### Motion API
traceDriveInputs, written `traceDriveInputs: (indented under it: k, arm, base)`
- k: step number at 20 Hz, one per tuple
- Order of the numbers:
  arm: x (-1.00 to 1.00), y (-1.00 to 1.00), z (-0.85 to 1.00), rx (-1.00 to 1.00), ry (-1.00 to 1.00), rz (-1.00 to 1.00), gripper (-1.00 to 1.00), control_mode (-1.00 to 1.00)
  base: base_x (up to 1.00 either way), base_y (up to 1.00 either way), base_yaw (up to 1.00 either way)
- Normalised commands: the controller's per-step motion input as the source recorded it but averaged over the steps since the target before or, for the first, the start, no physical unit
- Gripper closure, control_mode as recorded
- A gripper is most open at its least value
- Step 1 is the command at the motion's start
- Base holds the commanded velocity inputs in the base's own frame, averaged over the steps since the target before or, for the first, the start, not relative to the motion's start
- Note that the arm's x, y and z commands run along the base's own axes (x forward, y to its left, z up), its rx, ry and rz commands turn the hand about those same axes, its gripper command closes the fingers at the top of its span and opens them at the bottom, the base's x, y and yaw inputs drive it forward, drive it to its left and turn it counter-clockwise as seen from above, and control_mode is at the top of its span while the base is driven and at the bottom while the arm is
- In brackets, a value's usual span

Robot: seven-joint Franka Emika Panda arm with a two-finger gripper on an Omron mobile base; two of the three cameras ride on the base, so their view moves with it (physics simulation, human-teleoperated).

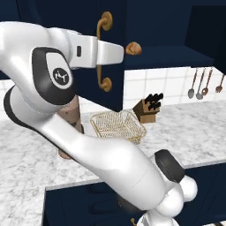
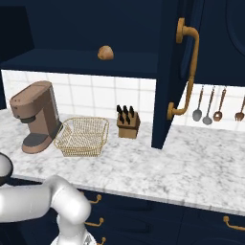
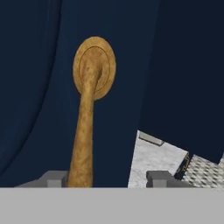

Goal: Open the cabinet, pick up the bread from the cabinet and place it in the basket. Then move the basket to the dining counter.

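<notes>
The bread (image 2: 105,52) sits alone on the shelf inside the cabinet (image 2: 86,28), a small golden-brown roll right at the shelf's front edge and well above the counter. It shows because the cabinet doors stand swung out, so the opening step looks done on both sides.

Below it, the basket (image 2: 83,136) rests empty on the marble counter (image 2: 191,158), between the brown coffee machine (image 2: 34,116) and the knife block (image 2: 128,123), near both and touching neither as far as I can tell. That spot suits the task: it lies almost straight under the shelf, so the roll needs only a short drop once lifted out.

In the hand view the gripper (image 3: 105,178) faces the left door (image 3: 109,87), with the curved brass handle (image 3: 85,131) running down between its two fingertips (image 3: 54,178). The tips stand spread apart with clear space on the handle's right side, so the handle looks released rather than pinched; whether the left tip touches the brass I cannot tell. In the left base view the white arm (image 1: 101,50) reaches level toward that handle, its end near the roll's height.

The next move, I judge, is pulling clear of the handle and reaching around the door to the shelf.

Utensils (image 2: 208,105) hang on the tiled wall to the right.
</notes>
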Motion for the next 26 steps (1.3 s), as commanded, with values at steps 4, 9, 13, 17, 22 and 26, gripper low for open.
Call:
traceDriveInputs:
  k: [4,9,13,17,22,26]
  arm:
    - [-0.41,-0.18,-0.14,0.0,-0.01,0.06,-1.0,-1.0]
    - [-0.16,0.0,-0.04,0.0,-0.04,0.15,-1.0,-1.0]
    - [0.09,0.11,-0.02,0.0,-0.01,0.11,-1.0,-1.0]
    - [0.12,0.19,0.0,0.0,-0.01,0.06,-1.0,-1.0]
    - [-0.11,0.31,-0.04,0.0,0.01,0.0,-1.0,-1.0]
    - [-0.51,0.03,0.0,0.0,0.01,-0.09,-1.0,-1.0]
  base:
    - [0.0,0.0,0.0]
    - [0.0,0.0,0.0]
    - [0.0,0.0,0.0]
    - [0.0,0.0,0.0]
    - [0.0,0.0,0.0]
    - [0.0,0.0,0.0]
